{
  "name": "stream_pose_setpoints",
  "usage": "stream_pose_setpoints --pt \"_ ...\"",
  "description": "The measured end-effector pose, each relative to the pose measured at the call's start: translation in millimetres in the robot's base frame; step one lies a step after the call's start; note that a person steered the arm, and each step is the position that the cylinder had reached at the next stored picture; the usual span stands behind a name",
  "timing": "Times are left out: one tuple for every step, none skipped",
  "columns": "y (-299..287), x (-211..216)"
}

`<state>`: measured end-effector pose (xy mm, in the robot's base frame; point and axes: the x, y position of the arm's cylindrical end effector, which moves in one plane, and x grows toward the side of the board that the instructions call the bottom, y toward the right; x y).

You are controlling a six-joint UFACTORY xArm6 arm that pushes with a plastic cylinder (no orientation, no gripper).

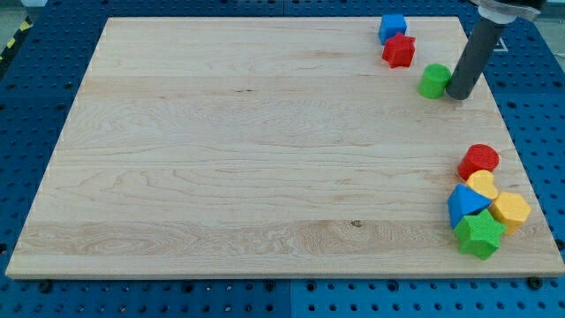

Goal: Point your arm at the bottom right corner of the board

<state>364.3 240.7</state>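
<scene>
My tip (pixel 459 94) rests on the wooden board (pixel 247 150) near the view's top right, just right of a green cylinder (pixel 433 80). The dark rod rises from it to the top right edge. At the board's bottom right corner lies a cluster: a red cylinder (pixel 479 161), a yellow heart (pixel 482 185), a blue triangular block (pixel 464 206), a yellow hexagon (pixel 511 211) and a green star (pixel 479 234). The tip is well above this cluster in the view.
A blue cube (pixel 392 26) and a red star (pixel 399 51) sit together at the view's top, left of the green cylinder. A blue perforated table (pixel 35 79) surrounds the board.
</scene>
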Motion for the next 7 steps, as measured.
stream_pose_setpoints --pt "-12 -13" --pt "2 18" --pt "47 90" --pt "93 127" --pt "104 143" --pt "103 190" --pt "103 240"
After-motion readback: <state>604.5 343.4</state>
